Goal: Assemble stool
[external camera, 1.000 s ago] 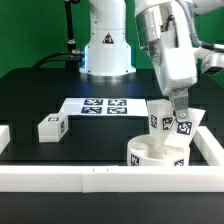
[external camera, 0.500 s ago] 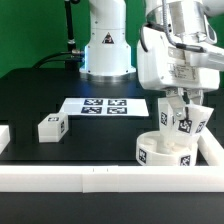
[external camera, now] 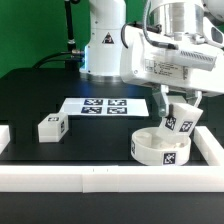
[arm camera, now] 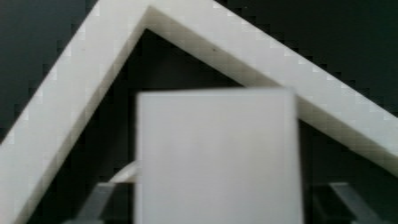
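Exterior and wrist views of a stool assembly, two legs at the seat.

**Tabletop**: black, and bounded at the front and at the exterior view's right by the white border rails. Two of these rails meet in a corner behind the leg in the wrist view.

**Arm**: reaches down over the near corner on the exterior view's right.

**Marker board**: lies flat at mid-tabletop, well apart from the work.

**Seat**: a thick round white disc with tags on its wall. It lies flat just inside the rail corner, directly under the hand.

**Held-side leg**: a short white block with tags, tilted, its lower end at or in the top of the seat. The contact itself is hidden.

**Loose leg**: lies on its side toward the exterior view's left, well apart from the seat. A third leg stands in the seat, behind the tilted leg.

**Hand**: stands over the tilted leg, which fills the space between the fingers in the wrist view. The pads press on the leg.

**Handling (judged):**
- The parts look like rigid, light plastic with smooth faces, so they are stiff but apt to slip or twist in a two-finger hold.
- A leg is best taken across its two flat opposite faces, near mid-length.
- The seat is too wide to span, so it is better pushed or braced against the rails.
- A tilted leg may topple if freed before it is seated.
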Robot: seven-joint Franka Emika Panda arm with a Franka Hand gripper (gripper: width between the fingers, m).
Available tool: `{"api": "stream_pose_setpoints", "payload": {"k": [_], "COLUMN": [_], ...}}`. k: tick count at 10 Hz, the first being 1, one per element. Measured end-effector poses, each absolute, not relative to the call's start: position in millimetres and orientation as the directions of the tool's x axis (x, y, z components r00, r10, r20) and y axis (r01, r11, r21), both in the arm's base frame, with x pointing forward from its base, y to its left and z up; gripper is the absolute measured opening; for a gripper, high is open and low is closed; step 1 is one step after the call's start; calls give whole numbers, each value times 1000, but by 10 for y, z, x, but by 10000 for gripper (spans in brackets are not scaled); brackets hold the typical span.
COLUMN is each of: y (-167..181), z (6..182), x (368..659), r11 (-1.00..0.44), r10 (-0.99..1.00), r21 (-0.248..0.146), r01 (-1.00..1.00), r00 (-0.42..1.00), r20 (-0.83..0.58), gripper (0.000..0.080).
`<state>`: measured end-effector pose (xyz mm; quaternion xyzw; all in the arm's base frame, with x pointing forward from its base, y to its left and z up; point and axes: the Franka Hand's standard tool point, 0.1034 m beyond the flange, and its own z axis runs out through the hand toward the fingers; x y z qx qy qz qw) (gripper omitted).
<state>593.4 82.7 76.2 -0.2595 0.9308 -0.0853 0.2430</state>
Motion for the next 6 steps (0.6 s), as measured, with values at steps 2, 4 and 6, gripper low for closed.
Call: {"api": "stream_pose_setpoints", "payload": {"k": [2, 4, 6], "y": [785, 878, 917], "z": [888, 1173, 1369], "x": [5968, 6037, 6083], "r11": [805, 778, 612], "r10": [-590, -625, -790], "r21": [-345, -397, -484], "r01": [-483, -487, -625], "r00": [-706, -667, -518], "r20": [-391, -405, -330], "gripper": [542, 643, 649]}}
